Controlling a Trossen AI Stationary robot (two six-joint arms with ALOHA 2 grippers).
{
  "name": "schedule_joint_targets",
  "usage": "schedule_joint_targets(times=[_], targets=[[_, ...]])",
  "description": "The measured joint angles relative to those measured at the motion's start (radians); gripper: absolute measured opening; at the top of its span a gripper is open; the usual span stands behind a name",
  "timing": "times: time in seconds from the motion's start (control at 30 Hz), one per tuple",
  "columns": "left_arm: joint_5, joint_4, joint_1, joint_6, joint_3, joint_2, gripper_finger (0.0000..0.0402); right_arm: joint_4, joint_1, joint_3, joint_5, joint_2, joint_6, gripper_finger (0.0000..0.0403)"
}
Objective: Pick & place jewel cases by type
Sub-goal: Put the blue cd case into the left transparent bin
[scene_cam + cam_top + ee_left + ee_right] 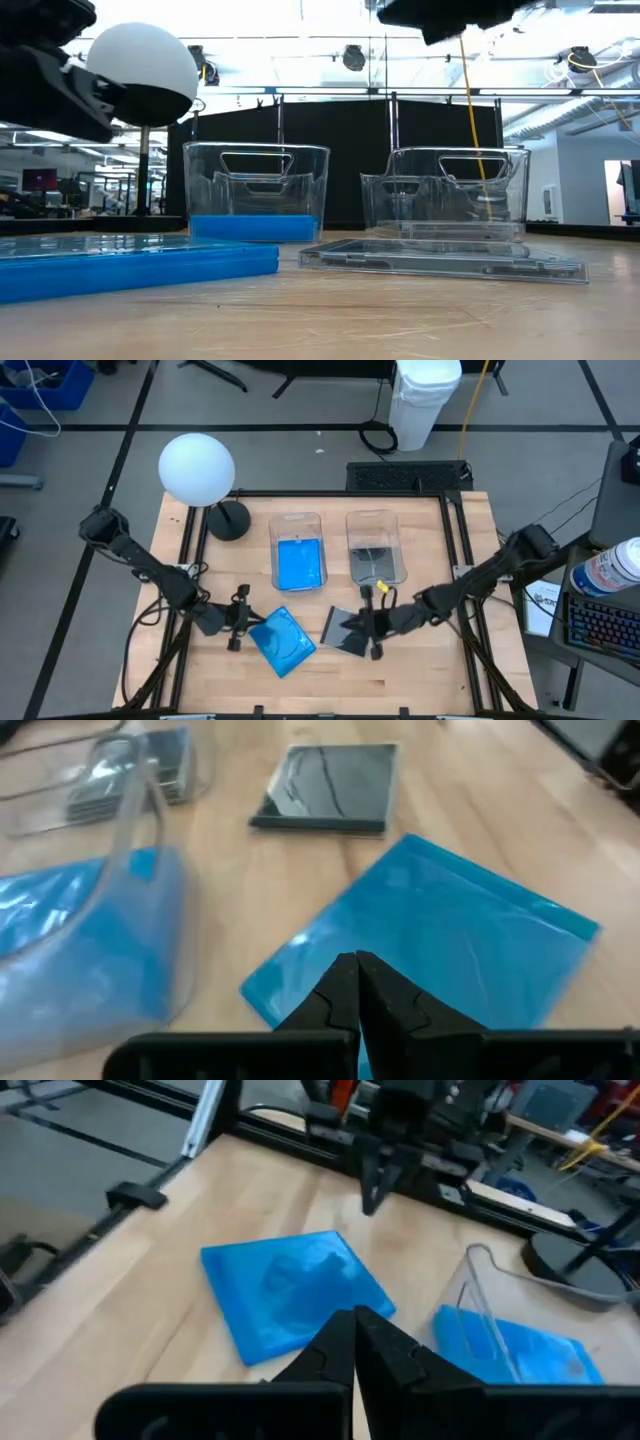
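Both pincers are pressed together and pinch nothing: the left pincer (238, 622) hangs over the far-left edge of the blue case (281, 641), and in its wrist view its tips (357, 982) meet over that case's near corner; the right pincer (375, 622) sits above the grey case (345, 631), fingertips touching each other, with no case between them in its own view. Both loose cases lie flat on the table (420, 680), apart from each other, in front of the two tubs. The left tub (298, 550) already holds blue cases, the right tub (374, 547) holds grey see-through ones, so two cases seem left to sort. The risk from here, as I judge it, is that thin flat cases give shut fingers nothing to bite: a descent with the jaws together would only press or shove a case across the wood, perhaps sliding the blue case into the grey one or toward the tubs. The arms also work close together near the table's middle, so reaching at once could bring them into contact. A shallow edge grip may let a case swing and slip on the lift. Mixing types would spoil the sort, so blue must go left.
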Motion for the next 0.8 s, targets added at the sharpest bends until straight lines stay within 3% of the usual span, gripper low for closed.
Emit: schedule_joint_targets(times=[0.2,0.8], targets=[[-0.066,0.002,-0.067,0.003,0.0,0.0,0.0006,0.106,0.061,0.04,0.127,0.11,-0.084,0.0],[-0.145,-0.121,-0.2,-0.214,0.0,0.033,0.0004,-0.004,0.055,0.07,0.081,0.127,0.061,0.0]])
